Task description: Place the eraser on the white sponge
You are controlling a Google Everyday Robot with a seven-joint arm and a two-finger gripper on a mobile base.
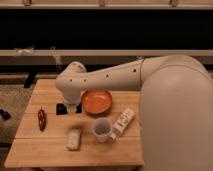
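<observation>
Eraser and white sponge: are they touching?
Apart. The camera view shows bare table between the eraser and the white sponge; the tool is in the air.
</observation>
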